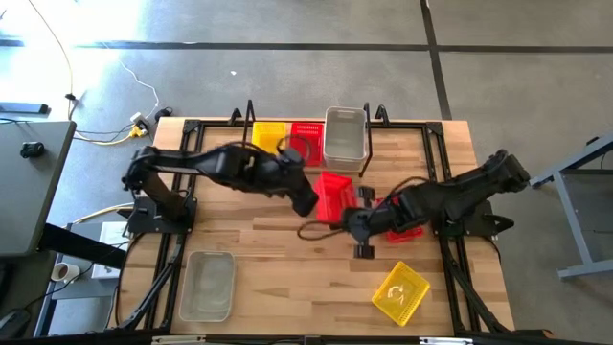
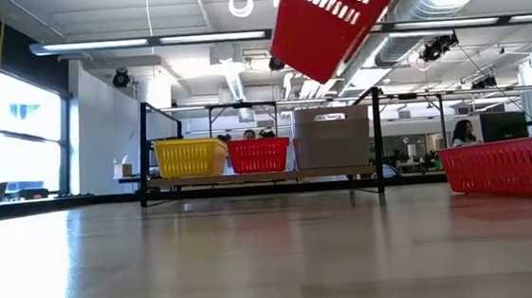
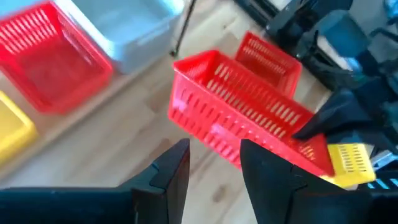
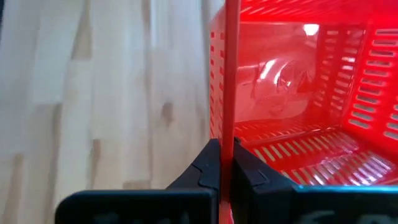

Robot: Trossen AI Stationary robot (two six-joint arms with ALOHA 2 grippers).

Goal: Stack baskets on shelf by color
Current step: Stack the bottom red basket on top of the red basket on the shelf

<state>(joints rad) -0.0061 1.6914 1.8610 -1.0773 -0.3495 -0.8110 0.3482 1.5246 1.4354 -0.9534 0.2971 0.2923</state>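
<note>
Right gripper [image 4: 225, 163] is clamped tight on the rim of a red basket [image 1: 334, 195], holding it tilted up off the table [image 1: 287, 259] near the middle. Left gripper [image 3: 214, 163] hovers just beside that basket, fingers apart and empty. Back on the shelf [image 1: 251, 117] sit a yellow basket [image 1: 269, 133], another red one [image 1: 306, 136] and a grey one [image 1: 345, 137], side by side.

left claw [image 3: 214, 165] parted mid-table, right claw [image 4: 226, 163] apparently clamped shut
</note>
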